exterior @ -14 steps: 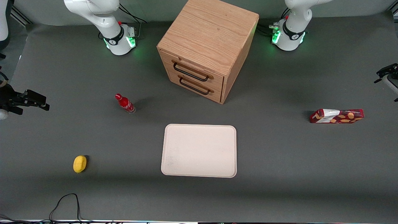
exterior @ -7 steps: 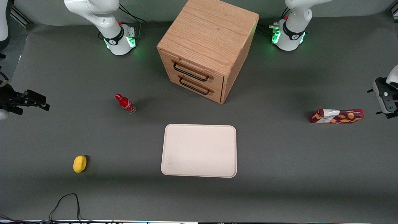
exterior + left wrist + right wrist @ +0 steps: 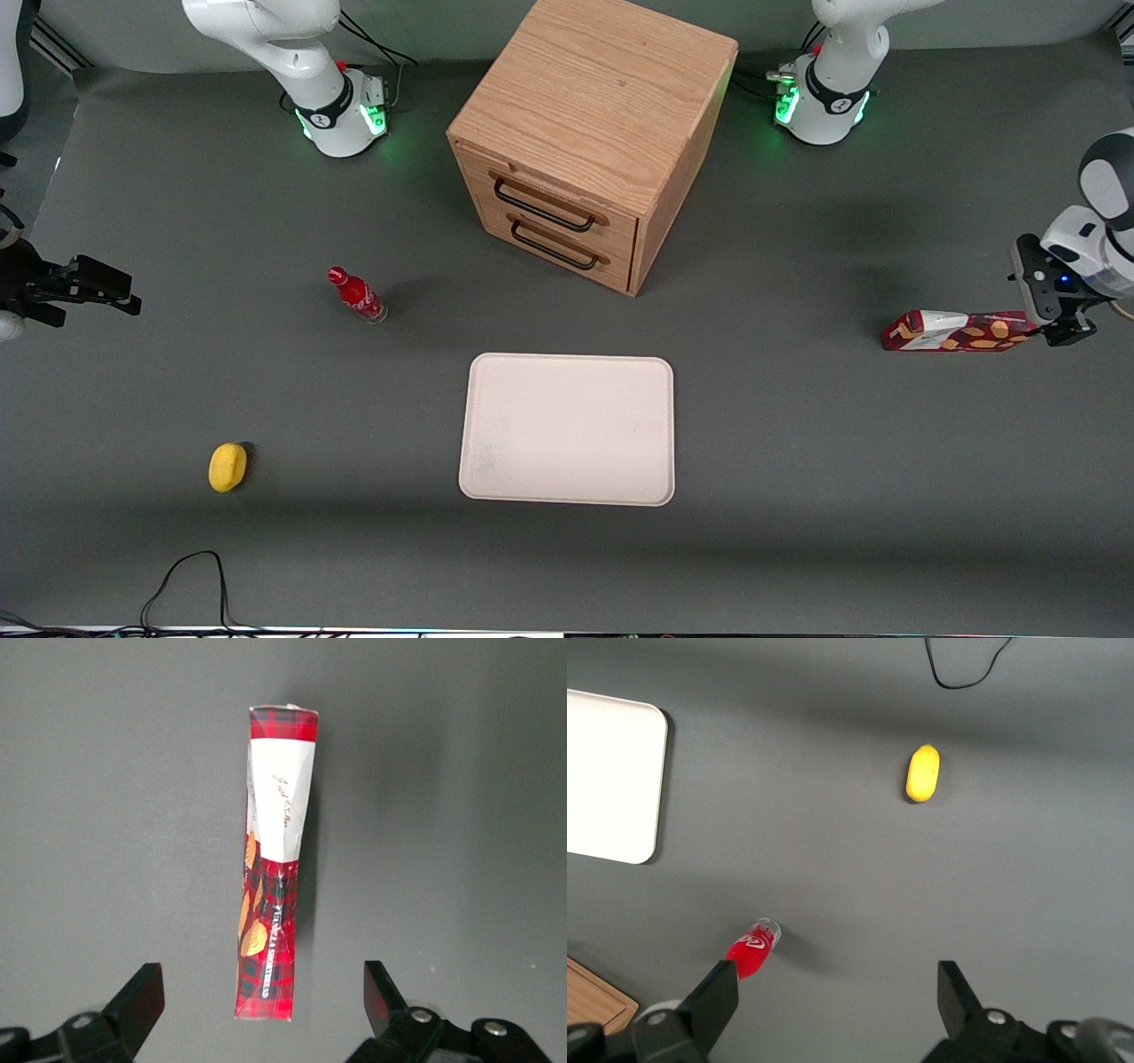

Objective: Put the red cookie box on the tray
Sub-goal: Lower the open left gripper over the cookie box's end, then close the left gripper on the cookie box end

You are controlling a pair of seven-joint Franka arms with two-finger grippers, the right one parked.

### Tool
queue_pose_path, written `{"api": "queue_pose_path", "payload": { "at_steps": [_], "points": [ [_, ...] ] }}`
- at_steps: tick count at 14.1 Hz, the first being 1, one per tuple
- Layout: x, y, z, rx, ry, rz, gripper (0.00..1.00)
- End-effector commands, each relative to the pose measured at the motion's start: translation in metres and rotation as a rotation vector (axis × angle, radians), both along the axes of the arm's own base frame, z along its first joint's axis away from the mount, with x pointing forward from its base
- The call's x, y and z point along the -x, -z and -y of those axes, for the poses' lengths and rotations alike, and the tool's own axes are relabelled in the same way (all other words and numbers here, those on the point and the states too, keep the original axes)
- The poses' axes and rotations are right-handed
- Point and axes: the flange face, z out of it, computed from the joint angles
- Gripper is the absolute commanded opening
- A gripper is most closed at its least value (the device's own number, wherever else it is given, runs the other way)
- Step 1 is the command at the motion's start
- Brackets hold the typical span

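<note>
Tool (image 3: 261, 1005) moved over slim dark-red red cookie box (image 3: 273, 870).

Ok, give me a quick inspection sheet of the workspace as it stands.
Surface: dark grey table mat.
Job's things: long dark-red cookie box lies on the mat toward the working arm's end; cream-white rectangular tray holds nothing.
Clutter: small red bottle, yellow lemon-like object, two-drawer wooden cabinet with both drawers shut.
Grippers: left gripper open, above the box's plaid end, fingers either side, not touching.
Cables: black cable loops on the mat edge nearest the front camera.
Surroundings: white robot arm bases with green lights at the back.
</note>
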Motion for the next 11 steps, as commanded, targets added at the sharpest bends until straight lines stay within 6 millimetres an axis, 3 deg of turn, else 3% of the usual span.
{"api": "queue_pose_path", "payload": {
  "at_steps": [1,6,11],
  "points": [
    [0.017,0.025,0.005,0.008,0.044,0.035,1.00],
    [0.025,0.070,0.009,0.007,0.054,0.061,1.00],
    [0.020,0.094,0.011,0.005,0.061,0.084,1.00]
  ]
}}
